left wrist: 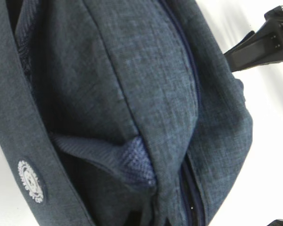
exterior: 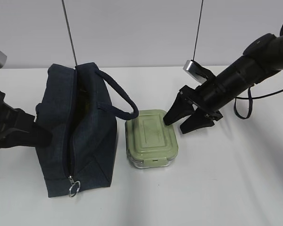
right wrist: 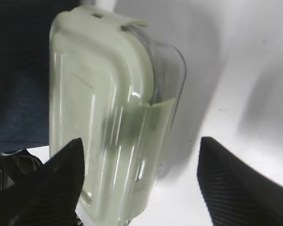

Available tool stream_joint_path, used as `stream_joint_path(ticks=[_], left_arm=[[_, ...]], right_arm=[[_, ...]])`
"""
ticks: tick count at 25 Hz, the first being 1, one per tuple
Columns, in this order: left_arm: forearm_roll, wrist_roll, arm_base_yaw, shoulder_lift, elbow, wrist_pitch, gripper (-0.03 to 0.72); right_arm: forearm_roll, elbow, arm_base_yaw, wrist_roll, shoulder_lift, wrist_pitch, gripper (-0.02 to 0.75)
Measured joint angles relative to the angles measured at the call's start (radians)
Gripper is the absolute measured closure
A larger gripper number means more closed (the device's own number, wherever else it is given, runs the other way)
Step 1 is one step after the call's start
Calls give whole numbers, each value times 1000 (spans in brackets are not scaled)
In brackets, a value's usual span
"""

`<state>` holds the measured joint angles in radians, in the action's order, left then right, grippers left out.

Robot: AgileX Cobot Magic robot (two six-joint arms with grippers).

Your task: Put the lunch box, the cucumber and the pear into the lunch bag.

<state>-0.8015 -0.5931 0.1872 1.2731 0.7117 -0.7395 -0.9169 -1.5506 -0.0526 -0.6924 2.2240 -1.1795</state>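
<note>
- On the white table (exterior: 236, 179) in the exterior view, the lunch bag (exterior: 78, 136) stood left of centre, its top zipper parted into a dark slit and the metal ring pull (exterior: 73, 189) hanging at its near end.
- Just beside the bag on its right lay the lunch box (exterior: 151, 138), flat on the table with its sage-green lid up; one padded handle (exterior: 117, 96) arched toward it.
- From the right, the right gripper (exterior: 184, 123) reached down at a slant, its two black fingers spread apart near the box's far right corner; whether a fingertip touched the lid could not be told from this angle.
- At the left edge, the left gripper (exterior: 37, 134) pressed against the bag's side; its fingers were closed together.
- The right wrist view showed the box's clear base (right wrist: 172, 70) beneath the lid, and the open jaws with one finger (right wrist: 61, 183) before the lid and the other (right wrist: 240, 183) out over bare table.
- Only the left wrist view gave the bag's fabric close up: a round white logo patch (left wrist: 30, 181) on a band, a quilted inner fold (left wrist: 132, 160), and the distant right gripper at the top right corner.
- Neither cucumber nor pear could be made out in any view.
</note>
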Motion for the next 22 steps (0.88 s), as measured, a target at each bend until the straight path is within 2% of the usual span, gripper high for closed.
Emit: stream_joint_path(ticks=[11,22], left_arm=[[0,0,0,0,0,0,685],[0,0,0,0,0,0,685]], right_arm=[[-6,-1,-2,0,21,-2,168],[15,11,-91,1,21,-4,168]])
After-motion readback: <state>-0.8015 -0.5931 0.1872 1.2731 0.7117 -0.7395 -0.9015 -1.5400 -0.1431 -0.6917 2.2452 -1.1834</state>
